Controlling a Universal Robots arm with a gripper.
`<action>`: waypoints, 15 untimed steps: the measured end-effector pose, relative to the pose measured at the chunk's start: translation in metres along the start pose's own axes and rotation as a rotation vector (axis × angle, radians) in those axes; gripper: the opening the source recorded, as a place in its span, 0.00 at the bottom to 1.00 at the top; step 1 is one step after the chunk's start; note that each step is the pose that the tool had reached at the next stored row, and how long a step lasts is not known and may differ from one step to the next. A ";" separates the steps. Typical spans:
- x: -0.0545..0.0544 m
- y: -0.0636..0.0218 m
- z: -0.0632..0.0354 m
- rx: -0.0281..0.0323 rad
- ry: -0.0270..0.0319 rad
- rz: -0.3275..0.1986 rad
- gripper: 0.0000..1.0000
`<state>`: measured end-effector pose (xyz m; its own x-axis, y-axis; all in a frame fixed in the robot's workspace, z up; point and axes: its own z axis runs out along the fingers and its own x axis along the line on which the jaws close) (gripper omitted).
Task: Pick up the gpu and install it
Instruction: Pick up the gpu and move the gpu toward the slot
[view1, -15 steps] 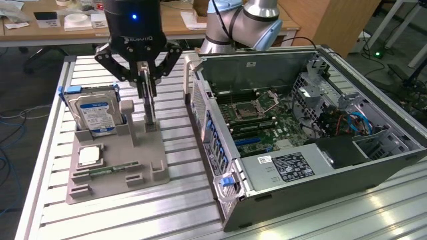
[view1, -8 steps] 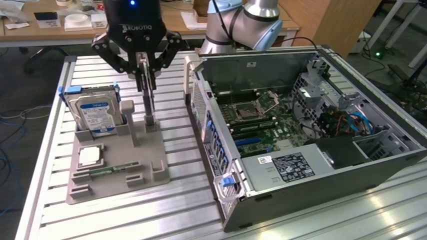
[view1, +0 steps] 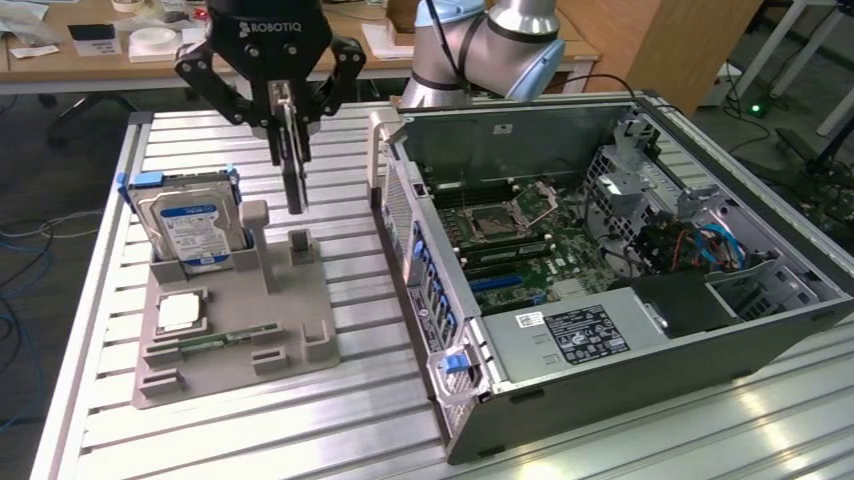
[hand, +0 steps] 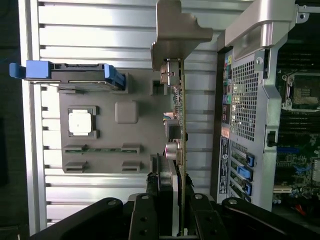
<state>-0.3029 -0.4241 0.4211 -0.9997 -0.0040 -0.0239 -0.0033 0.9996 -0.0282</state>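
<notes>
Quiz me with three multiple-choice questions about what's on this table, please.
1. Where is the gpu? A) in the gripper, over the grey tray B) on the floor C) flat on the table
2. What colour is the carrier around the hard drive? A) red B) blue C) yellow
3. The computer case is: A) closed B) open, motherboard showing C) upside down
Answers: 1A, the gripper is shut on it; 2B, a blue frame flanks the drive; 3B, the motherboard is in plain view.

Case wall (view1: 398, 215) close beside gpu (view1: 292, 175)
</notes>
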 end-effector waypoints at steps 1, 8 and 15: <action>0.000 -0.0001 -0.0027 0.0001 0.0000 0.000 0.28; 0.000 -0.0003 -0.0113 0.0001 -0.0001 0.000 0.28; -0.007 -0.0003 -0.0112 0.0001 0.0000 0.000 0.28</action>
<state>-0.2959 -0.4241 0.4324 -0.9997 -0.0038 -0.0239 -0.0032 0.9996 -0.0283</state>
